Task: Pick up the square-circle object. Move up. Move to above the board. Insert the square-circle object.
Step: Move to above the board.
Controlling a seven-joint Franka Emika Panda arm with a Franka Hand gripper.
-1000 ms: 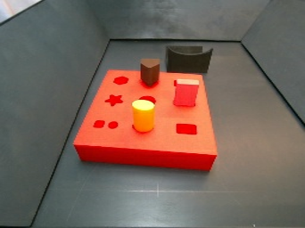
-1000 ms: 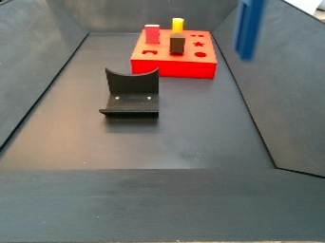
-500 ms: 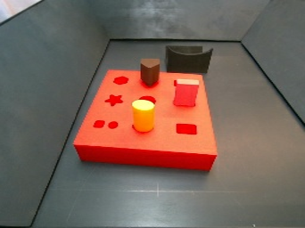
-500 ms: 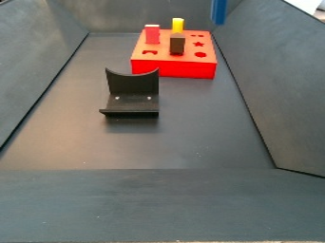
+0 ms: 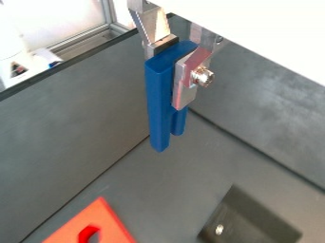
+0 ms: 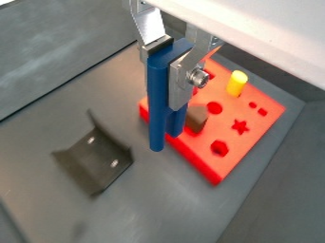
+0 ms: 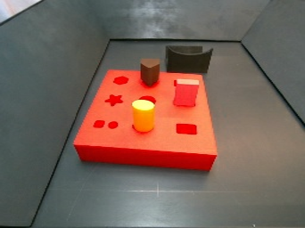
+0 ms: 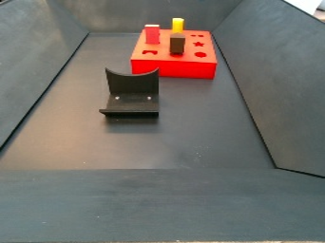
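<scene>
The square-circle object [image 5: 162,104] is a slim blue piece of two joined posts. It hangs upright between the fingers of my gripper [image 5: 172,62], which is shut on its upper end; both wrist views show this [image 6: 158,104]. It is held high above the floor. The board [image 7: 143,147] is a red square block with shaped holes, and it lies below and beyond the held piece in a wrist view [image 6: 241,142]. Neither side view shows the gripper or the blue piece.
On the board stand a yellow cylinder [image 7: 143,115], a brown triangular peg [image 7: 149,70] and a red square block [image 7: 186,92]. The dark fixture [image 8: 129,95] stands on the floor apart from the board. Grey walls enclose the floor.
The blue piece, seen at the upper right of a side view earlier, has moved level out of that view. The board and its pieces have not moved.
</scene>
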